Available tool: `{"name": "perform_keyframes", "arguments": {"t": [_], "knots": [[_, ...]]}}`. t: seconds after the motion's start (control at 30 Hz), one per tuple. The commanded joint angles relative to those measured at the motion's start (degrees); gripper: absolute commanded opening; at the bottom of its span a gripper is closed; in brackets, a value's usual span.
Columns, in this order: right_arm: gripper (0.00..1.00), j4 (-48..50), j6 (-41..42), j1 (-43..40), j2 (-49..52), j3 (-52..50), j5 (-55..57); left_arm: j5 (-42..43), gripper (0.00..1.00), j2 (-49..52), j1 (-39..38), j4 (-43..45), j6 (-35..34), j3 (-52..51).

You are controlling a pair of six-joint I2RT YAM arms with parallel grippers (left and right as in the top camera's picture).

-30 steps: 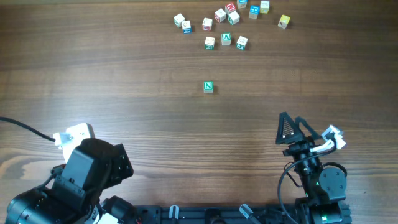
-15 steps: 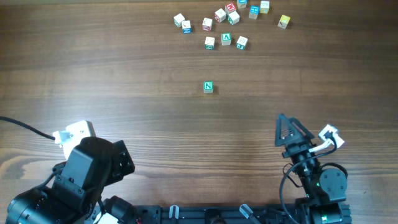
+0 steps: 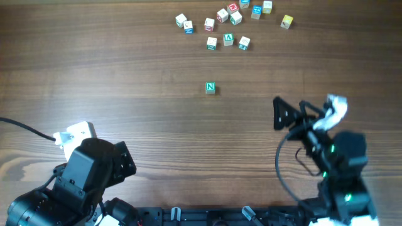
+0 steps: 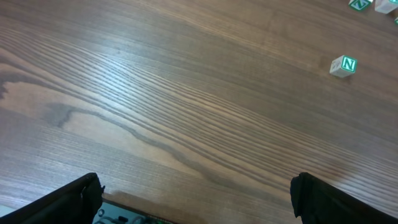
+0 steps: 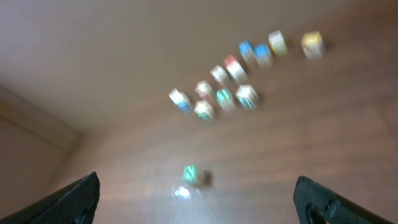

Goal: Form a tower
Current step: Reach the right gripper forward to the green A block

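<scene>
A lone whitish cube with a green N (image 3: 210,88) sits at mid-table, also seen as the N cube (image 4: 343,65) and, blurred, as the N cube (image 5: 191,175). A tower is out of view; every cube I see lies singly. My right gripper (image 3: 277,114) is raised to the cube's right and nearer the front, pointing toward it, open and empty (image 5: 199,202). The left arm (image 3: 94,166) rests at the front left, its gripper (image 4: 196,199) open with only bare wood between the fingers.
Several loose letter cubes (image 3: 229,22) lie scattered at the table's far edge, blurred as the cube cluster (image 5: 236,74); a yellow one (image 3: 286,22) is furthest right. A black cable (image 3: 25,129) runs in from the left. The wooden table (image 3: 125,75) lies between arms and cubes.
The right arm has lifted and swung forward, its gripper now a little further up-table. The left arm and all cubes have not moved.
</scene>
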Motion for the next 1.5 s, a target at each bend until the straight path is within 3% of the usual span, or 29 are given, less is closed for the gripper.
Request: {"name": "perform_keyframes", "arguments": {"t": [0.0,0.13,0.27,0.4,0.53,0.8,1.17,1.37,1.47], "knots": [[1.00,-8.55,-6.05,-0.24,10.99,12.81,-0.17,0.26,1.00,-0.02,0.26,0.04,-0.76,-0.17],[0.99,-15.45,-5.55,-0.24,21.07,21.57,-4.50,0.26,1.00,-0.02,0.26,0.02,-0.76,-0.17],[1.00,-11.65,-5.64,-0.17,28.35,21.64,-5.16,0.26,1.00,-0.02,0.26,0.04,-0.76,-0.17],[1.00,-2.67,-11.63,-0.13,36.15,22.03,-9.99,0.26,1.00,-0.02,0.26,0.02,-0.76,-0.17],[0.99,-3.58,-12.63,0.42,46.12,28.22,-9.97,0.26,1.00,-0.02,0.26,0.04,-0.76,-0.17],[0.98,-3.67,-16.90,4.79,61.99,41.68,0.83,0.26,1.00,-0.02,0.26,0.04,-0.76,-0.17],[0.92,17.18,-18.60,8.37,82.18,49.53,7.06,0.26,1.00,-0.02,0.26,0.04,-0.76,-0.17],[0.85,12.92,-20.76,9.68,93.98,65.79,6.86,0.26,1.00,-0.02,0.26,0.04,-0.76,-0.17],[0.79,12.70,-20.11,10.51,97.42,68.17,7.06,0.26,1.00,-0.02,0.26,0.02,-0.76,-0.17]]}}
